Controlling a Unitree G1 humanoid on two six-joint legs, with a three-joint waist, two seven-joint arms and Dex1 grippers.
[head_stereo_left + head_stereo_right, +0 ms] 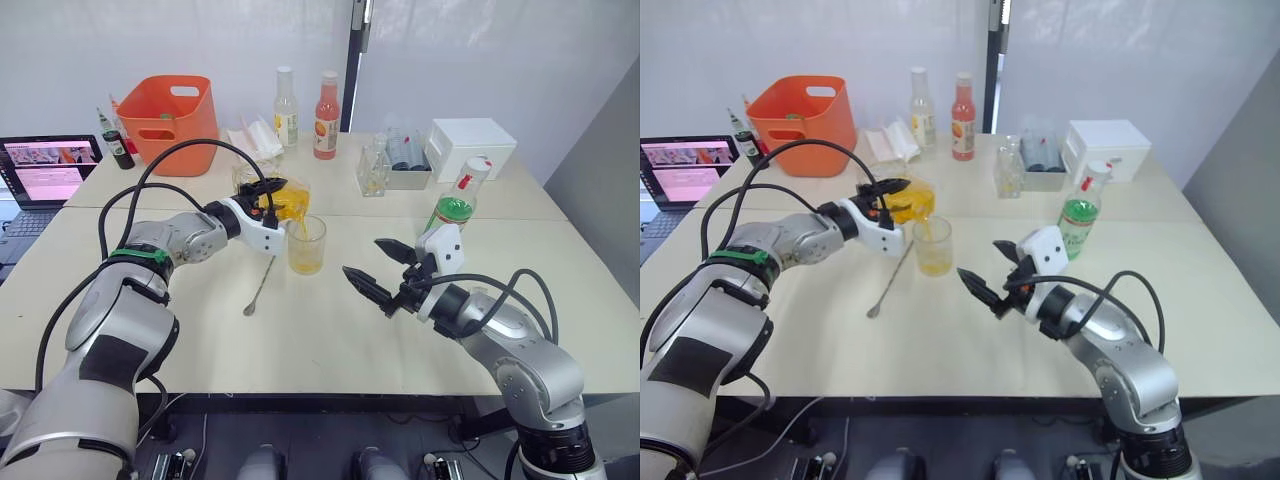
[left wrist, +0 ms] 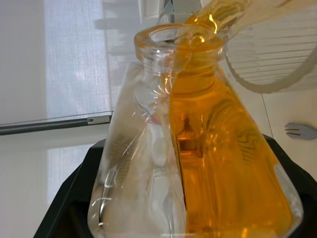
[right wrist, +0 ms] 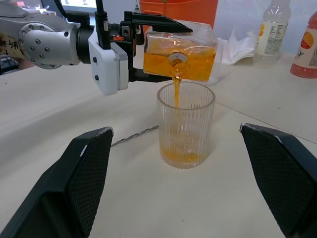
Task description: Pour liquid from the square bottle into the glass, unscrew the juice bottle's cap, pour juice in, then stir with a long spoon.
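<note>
My left gripper (image 1: 268, 202) is shut on the square bottle (image 1: 288, 200), tipped on its side over the glass (image 1: 307, 245). Orange-yellow liquid streams from its neck (image 3: 176, 62) into the glass (image 3: 185, 124), which holds a shallow orange layer. The long spoon (image 1: 259, 285) lies flat on the table just left of the glass. The juice bottle (image 1: 457, 205), green inside with a red-topped white cap (image 1: 479, 163), stands upright behind my right gripper (image 1: 382, 270). That gripper is open, empty, hovering right of the glass.
An orange basket (image 1: 172, 120) stands at the back left, with a laptop (image 1: 45, 170) on the far left. Two slim bottles (image 1: 305, 108), a white box (image 1: 470, 145) and small clear containers (image 1: 385, 165) line the back of the table (image 1: 330, 330).
</note>
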